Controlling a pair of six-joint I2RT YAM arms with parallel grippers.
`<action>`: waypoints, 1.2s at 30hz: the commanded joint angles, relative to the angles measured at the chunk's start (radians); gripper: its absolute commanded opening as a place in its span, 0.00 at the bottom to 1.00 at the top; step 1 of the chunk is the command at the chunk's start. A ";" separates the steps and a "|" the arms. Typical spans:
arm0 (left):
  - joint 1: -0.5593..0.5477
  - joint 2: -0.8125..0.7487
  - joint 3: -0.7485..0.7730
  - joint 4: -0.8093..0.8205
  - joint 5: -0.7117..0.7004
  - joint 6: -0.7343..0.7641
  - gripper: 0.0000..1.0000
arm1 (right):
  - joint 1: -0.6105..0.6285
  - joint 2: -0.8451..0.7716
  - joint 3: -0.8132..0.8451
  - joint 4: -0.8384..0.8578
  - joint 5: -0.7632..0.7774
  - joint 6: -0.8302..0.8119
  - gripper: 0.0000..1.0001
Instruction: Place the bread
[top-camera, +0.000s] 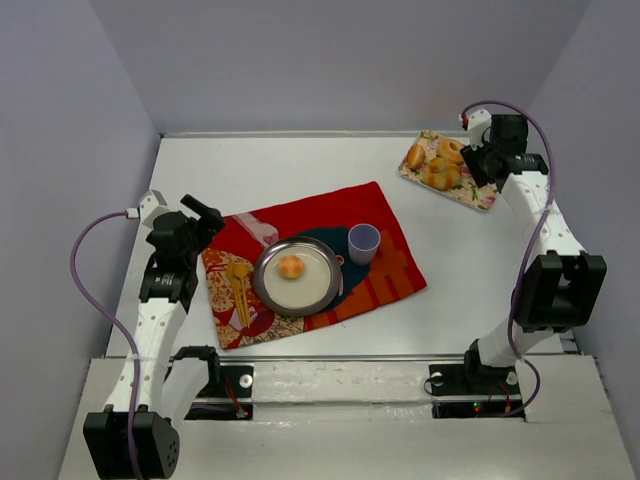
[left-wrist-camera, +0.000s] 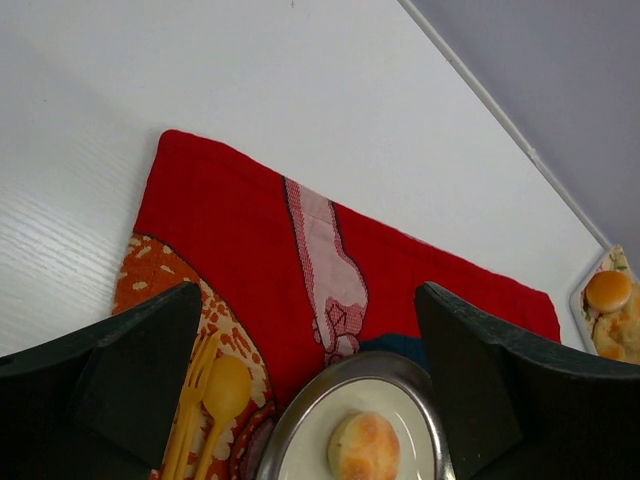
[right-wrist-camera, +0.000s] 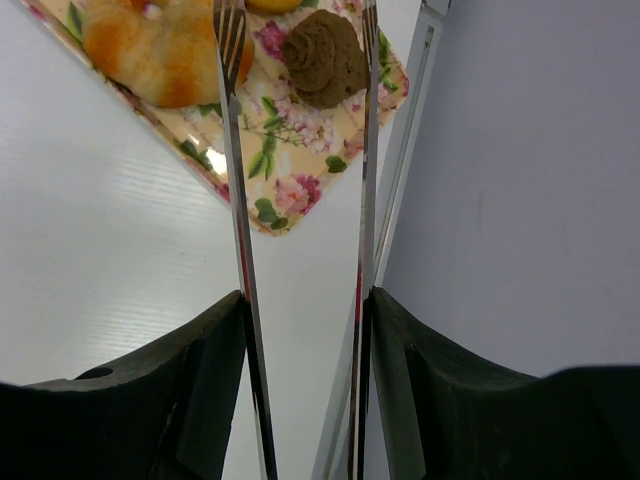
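Note:
A golden bread roll (top-camera: 290, 266) (left-wrist-camera: 366, 446) lies on the steel plate (top-camera: 268, 290) (left-wrist-camera: 300, 420) on the red placemat (top-camera: 330, 215). More bread (top-camera: 440, 165) sits on the floral tray (top-camera: 478, 197) (right-wrist-camera: 290, 190) at the back right. My right gripper (top-camera: 478, 150) (right-wrist-camera: 305, 320) is shut on metal tongs (right-wrist-camera: 237, 200), whose tips stand apart over the tray. A dark brown bread piece (right-wrist-camera: 325, 55) lies between those tips, beside a golden piece (right-wrist-camera: 160, 50). My left gripper (top-camera: 205, 222) (left-wrist-camera: 310, 340) hangs open and holds nothing, at the placemat's left end.
A lilac cup (top-camera: 363, 243) stands just right of the plate. A yellow spoon (top-camera: 240, 295) (left-wrist-camera: 222, 385) and fork lie on the mat left of the plate. The back wall and right wall run close behind the tray.

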 joint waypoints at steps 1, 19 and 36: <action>0.002 0.013 0.010 0.040 -0.012 0.022 0.99 | -0.005 0.025 0.045 0.024 0.066 -0.046 0.57; 0.002 0.017 0.007 0.039 -0.029 0.022 0.99 | -0.023 0.155 0.099 0.019 0.113 -0.026 0.61; 0.003 0.016 0.007 0.030 -0.045 0.022 0.99 | -0.023 0.330 0.234 0.027 0.185 -0.011 0.45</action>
